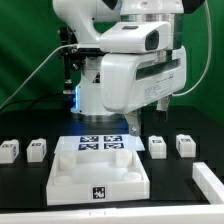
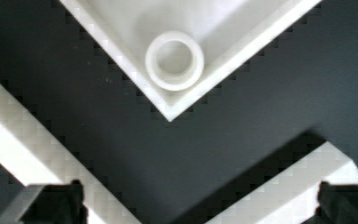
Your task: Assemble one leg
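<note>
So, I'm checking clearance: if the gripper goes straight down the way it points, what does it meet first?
Probably bare table, just off the panel corner and short of its socket. The gripper is open; depth is unclear.

White part [image 1: 207,182]: being cropped by the exterior view's right edge. Panel [image 2: 114,20]: running out of the wrist frame, one corner showing.

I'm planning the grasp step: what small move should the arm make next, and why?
Probably shift the gripper sideways toward the nearest leg, on the exterior view's right. The gripper is open and empty and hovers over the white panel, near its corner socket. No leg stands in that socket yet, so one has to be picked up first.
</note>
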Controlling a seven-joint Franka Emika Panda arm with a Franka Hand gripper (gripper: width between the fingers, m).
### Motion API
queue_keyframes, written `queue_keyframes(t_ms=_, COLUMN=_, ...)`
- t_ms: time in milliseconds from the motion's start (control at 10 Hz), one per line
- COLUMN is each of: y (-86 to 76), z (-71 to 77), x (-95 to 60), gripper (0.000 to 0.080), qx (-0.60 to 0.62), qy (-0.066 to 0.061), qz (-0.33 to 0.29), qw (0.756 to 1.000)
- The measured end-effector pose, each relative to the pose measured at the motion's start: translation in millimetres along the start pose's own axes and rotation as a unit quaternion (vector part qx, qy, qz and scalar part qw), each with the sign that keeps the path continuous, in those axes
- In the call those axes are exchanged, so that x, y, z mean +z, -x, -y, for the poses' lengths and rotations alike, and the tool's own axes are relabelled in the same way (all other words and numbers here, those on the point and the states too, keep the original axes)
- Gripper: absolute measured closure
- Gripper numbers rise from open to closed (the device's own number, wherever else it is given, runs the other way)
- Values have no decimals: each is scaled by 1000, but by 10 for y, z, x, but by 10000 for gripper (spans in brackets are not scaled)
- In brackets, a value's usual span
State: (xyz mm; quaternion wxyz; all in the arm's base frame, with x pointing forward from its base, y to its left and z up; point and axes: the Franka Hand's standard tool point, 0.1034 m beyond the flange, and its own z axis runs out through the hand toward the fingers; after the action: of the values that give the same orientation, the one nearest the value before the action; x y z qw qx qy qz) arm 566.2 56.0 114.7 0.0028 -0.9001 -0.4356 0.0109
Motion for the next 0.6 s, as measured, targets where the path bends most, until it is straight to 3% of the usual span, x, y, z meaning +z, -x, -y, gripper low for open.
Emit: queue_keyframes(t_ms=600, y=23, z=15, x=6, gripper=150, qx=-40, qy=3, qz=-3, qw=999)
